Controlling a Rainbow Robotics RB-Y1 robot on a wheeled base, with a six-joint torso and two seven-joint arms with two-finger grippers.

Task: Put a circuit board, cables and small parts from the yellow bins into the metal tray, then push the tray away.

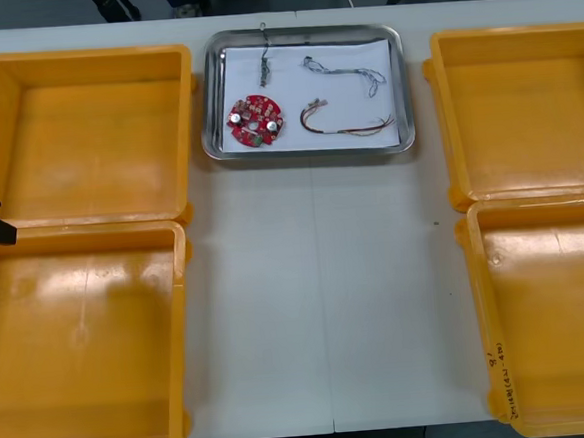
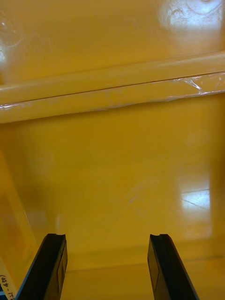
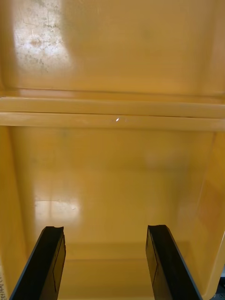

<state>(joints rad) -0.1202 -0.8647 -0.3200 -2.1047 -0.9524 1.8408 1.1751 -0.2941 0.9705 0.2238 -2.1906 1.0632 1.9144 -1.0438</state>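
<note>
Front view: four yellow plastic bins [image 1: 90, 55] stand two at each side of the light surface [image 1: 318, 297]. Between them, at the far edge, is one shiny metal tray [image 1: 307, 152], white inside. It holds one round red circuit board [image 1: 255, 119] and three thin cables [image 1: 347, 73]. Right wrist view: the right gripper [image 2: 107, 236] stands wide open above a bin floor and holds nothing. Left wrist view: the left gripper [image 3: 105, 229] is equally wide and touches nothing.

The shiny metal tray [image 1: 210, 94] sits at the table's 12 o'clock, white inside. In it lie a round red circuit board [image 1: 255, 119] at 8 o'clock, a small metal part [image 1: 263, 67] at 11, a blue and white cable [image 1: 347, 72] at 2 and a red and yellow cable [image 1: 348, 125] at 5, all flat and apart. Two yellow bins [image 1: 96, 142] stand at 9 o'clock and two at 3.
</note>
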